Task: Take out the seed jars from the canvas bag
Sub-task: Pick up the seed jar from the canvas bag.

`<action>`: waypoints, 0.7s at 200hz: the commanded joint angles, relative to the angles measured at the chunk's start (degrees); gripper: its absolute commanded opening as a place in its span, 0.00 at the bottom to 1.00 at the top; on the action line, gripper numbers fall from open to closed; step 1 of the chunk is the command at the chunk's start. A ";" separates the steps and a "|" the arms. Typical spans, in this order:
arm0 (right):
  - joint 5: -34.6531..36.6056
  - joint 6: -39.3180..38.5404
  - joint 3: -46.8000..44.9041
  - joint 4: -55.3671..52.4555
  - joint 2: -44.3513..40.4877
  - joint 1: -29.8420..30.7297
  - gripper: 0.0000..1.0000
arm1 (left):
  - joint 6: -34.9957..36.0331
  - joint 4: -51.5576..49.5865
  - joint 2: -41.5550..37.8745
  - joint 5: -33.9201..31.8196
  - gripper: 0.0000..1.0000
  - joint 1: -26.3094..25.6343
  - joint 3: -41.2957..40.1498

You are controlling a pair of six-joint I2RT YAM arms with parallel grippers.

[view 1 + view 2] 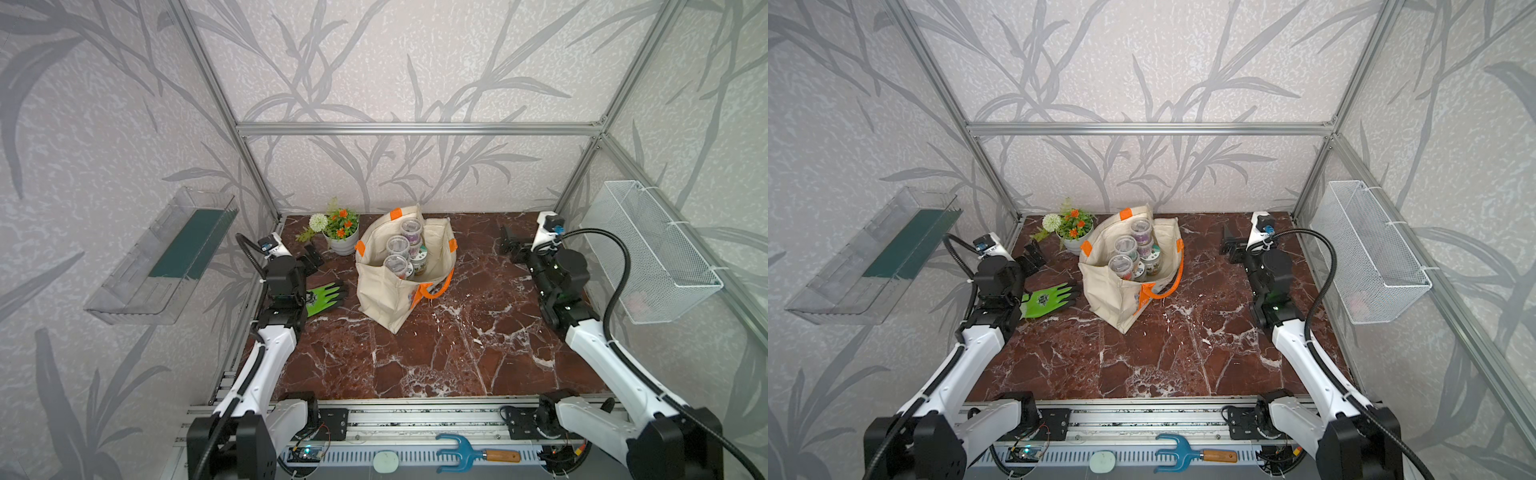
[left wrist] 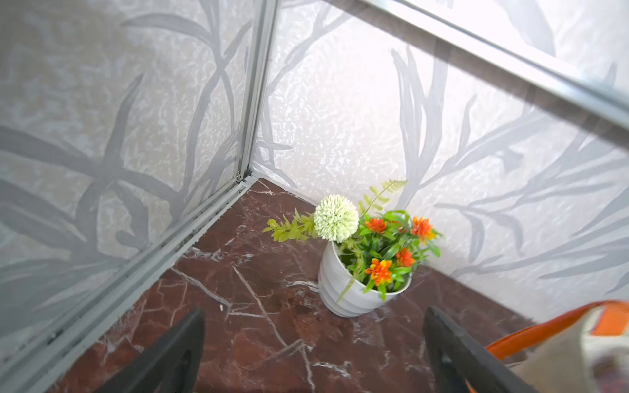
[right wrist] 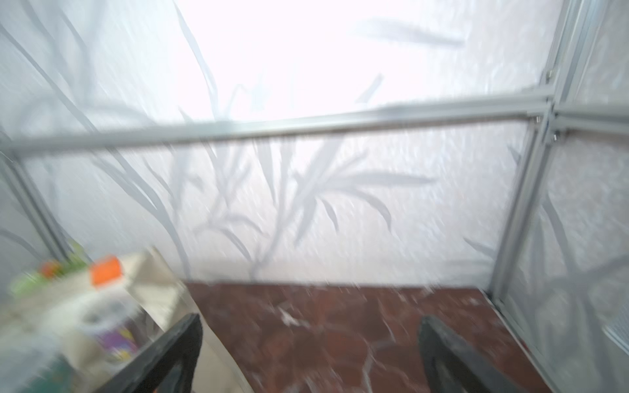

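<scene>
The seed jars (image 1: 405, 253) are all inside the canvas bag (image 1: 382, 299), none out yet. The bag stands open toward the far edge of the tabletop (image 1: 457, 353), a little left of its middle. I count three clear-lidded jars on top in a row, with picture-lidded ones beneath and beside them.

My left gripper (image 1: 312, 258) hangs released and empty near the left edge, its wrist view facing the flower pot (image 2: 357, 292). My right gripper (image 1: 509, 246) is released too, holding nothing, out by the far right corner and well apart from the bag.

My worries from here:

- **Stacked jars:** lifting an upper one carelessly could tip its neighbours over or wedge them deeper in the bag.
- **Soft cloth walls:** a finger catching the rim would likely fold it inward over the jars, or drag the whole bag along.
- **Orange handle (image 1: 436, 286):** it droops over the near right side and could snag a finger on the way in.
- **Flower pot:** it sits just beside the bag's far left side, so a wide left-arm swing might knock it.
- **Green glove (image 1: 326, 297):** it lies near the left edge by that arm and could get swept.
- **Right wrist view:** it is blurred, so I'd trust the top views for alignment.
</scene>
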 commanded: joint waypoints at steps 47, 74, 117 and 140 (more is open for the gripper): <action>8.31 3.99 15.46 -38.80 16.57 5.92 0.99 | -5.28 -20.26 -5.58 6.06 0.89 -0.23 5.35; 31.15 4.79 16.57 -40.57 16.99 13.69 0.99 | -3.33 -22.61 -4.02 9.75 0.88 -0.19 8.15; 12.08 7.15 1.92 -27.16 5.14 6.57 0.99 | 0.25 -23.68 0.67 18.65 0.86 -0.24 13.47; 11.88 7.67 5.58 -35.92 3.18 6.59 0.99 | 3.53 -25.68 5.26 20.13 0.83 -2.09 18.53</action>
